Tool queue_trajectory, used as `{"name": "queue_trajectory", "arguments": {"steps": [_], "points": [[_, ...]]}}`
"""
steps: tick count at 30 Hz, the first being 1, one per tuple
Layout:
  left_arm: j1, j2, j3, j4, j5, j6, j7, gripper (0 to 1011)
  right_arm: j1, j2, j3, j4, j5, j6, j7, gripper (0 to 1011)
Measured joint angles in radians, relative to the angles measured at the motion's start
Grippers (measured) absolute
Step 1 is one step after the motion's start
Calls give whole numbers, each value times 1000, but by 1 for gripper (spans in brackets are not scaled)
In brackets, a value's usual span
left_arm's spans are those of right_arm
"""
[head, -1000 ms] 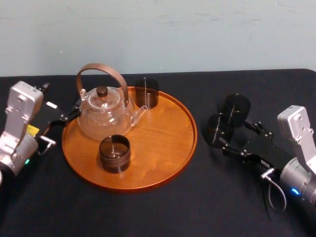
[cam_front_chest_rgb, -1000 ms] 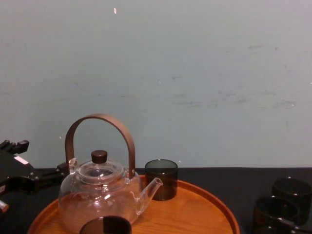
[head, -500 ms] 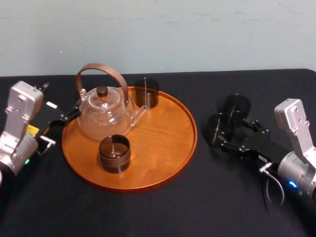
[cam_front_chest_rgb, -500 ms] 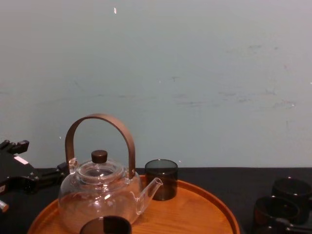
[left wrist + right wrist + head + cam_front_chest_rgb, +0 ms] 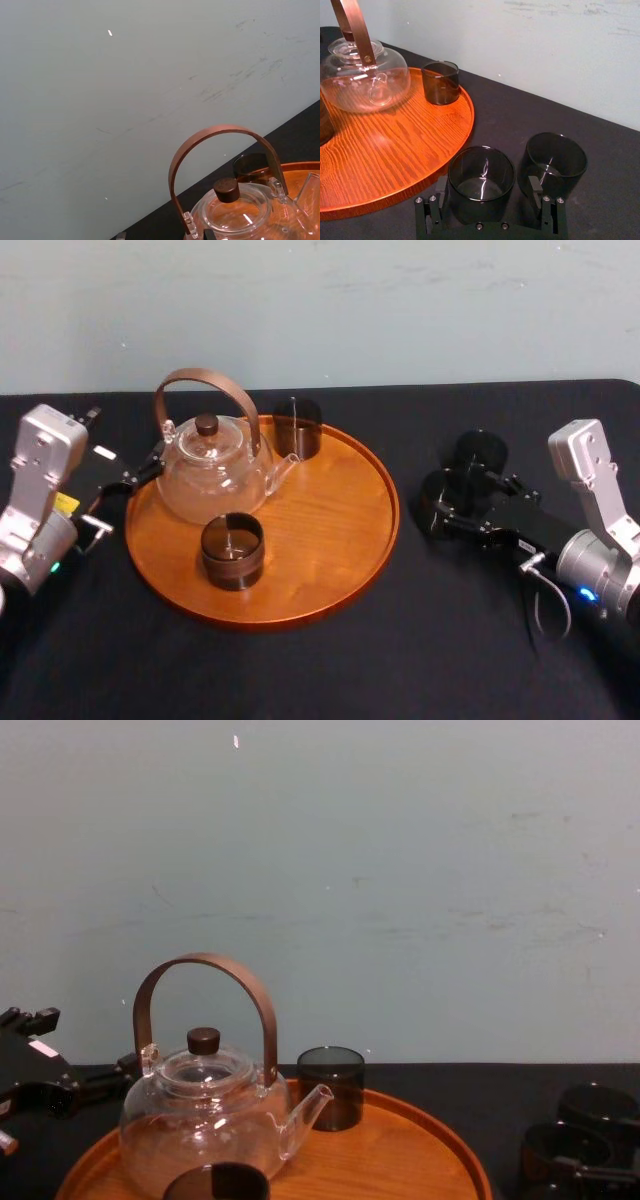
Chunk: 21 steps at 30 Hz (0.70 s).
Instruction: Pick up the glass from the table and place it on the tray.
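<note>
Two dark smoked glasses stand on the black table (image 5: 300,670), to the right of the round wooden tray (image 5: 330,520). My right gripper (image 5: 466,502) is open around the nearer glass (image 5: 436,502). In the right wrist view this glass (image 5: 481,175) sits between the fingers (image 5: 441,189), and the other finger stands in the gap before the farther glass (image 5: 555,159). The farther glass (image 5: 479,452) stands just behind. My left gripper (image 5: 128,483) is parked open at the tray's left edge, beside the teapot.
On the tray stand a glass teapot (image 5: 210,468) with a brown handle and two more dark glasses, one at the front (image 5: 233,550) and one at the back (image 5: 297,428). The tray's front right is bare wood. A pale wall rises behind the table.
My right gripper has slid forward so its open fingers now straddle the nearer glass. The left arm and everything on the tray stay as they were.
</note>
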Motion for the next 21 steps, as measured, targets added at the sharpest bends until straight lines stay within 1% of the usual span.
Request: {"name": "queue_trajectory", "arguments": {"steps": [8, 21], "points": [[0, 0, 0, 0, 0, 0, 0, 1001, 18, -13, 0, 36, -13, 4, 19, 1002], [0, 0, 0, 0, 0, 0, 0, 1001, 48, -36, -15, 84, -30, 0, 41, 1002]]}}
